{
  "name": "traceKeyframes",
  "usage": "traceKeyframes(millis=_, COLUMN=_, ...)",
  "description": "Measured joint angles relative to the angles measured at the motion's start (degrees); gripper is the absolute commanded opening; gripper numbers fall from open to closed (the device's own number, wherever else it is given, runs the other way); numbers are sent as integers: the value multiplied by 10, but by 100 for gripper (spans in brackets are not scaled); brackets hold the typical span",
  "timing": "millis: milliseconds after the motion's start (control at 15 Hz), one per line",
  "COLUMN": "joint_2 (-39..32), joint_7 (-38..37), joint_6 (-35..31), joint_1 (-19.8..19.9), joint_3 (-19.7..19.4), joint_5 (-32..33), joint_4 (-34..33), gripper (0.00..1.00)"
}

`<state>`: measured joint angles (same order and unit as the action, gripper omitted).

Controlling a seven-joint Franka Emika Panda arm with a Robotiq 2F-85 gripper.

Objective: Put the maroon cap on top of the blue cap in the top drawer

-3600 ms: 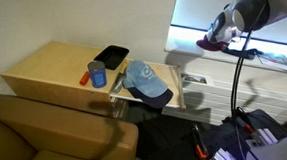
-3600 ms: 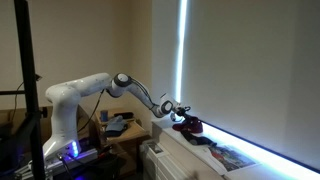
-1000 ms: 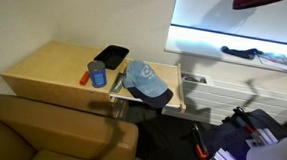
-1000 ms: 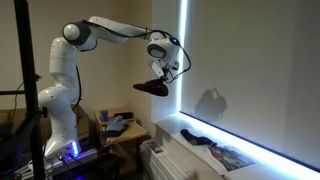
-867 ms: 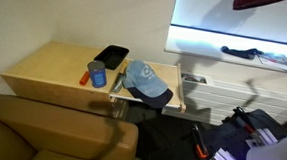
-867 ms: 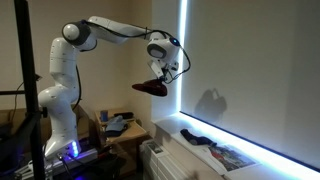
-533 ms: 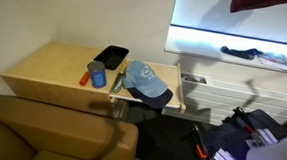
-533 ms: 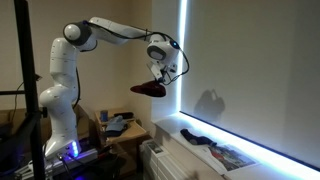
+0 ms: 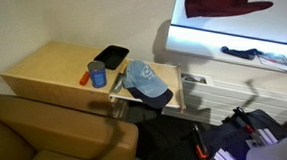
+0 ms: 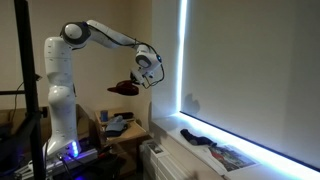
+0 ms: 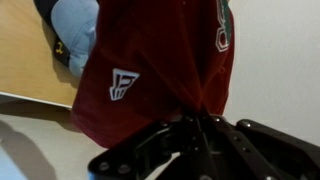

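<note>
Open drawer holds first cap, right of can and tray on tabletop; tray behind can. High up, right of drawer, second cap hangs from pincer.

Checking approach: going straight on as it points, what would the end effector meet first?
Unclear: the maroon cap that the end effector holds hides the line; the blue cap shows beside it, possibly next.

Dim room, glaring window, blurry wrist view.
</note>
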<state>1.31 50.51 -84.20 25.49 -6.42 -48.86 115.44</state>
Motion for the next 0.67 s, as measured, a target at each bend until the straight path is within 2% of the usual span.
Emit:
traceKeyframes(millis=133, joint_2=30, joint_7=33, joint_6=-12, joint_1=-60, joint_3=2, joint_5=4, joint_4=43, gripper=5)
traceKeyframes(millis=267, joint_2=54, joint_7=53, joint_6=-54, joint_1=-112, joint_3=13, joint_5=4, joint_4=81, gripper=5)
traceKeyframes(millis=467, joint_2=65, joint_7=55, joint_6=-71, joint_1=-131, joint_3=22, joint_5=5, joint_4=95, gripper=1)
traceKeyframes(millis=667, joint_2=58, joint_7=64, joint_6=-71, joint_1=-141, joint_3=9, joint_5=1, joint_4=97, gripper=1)
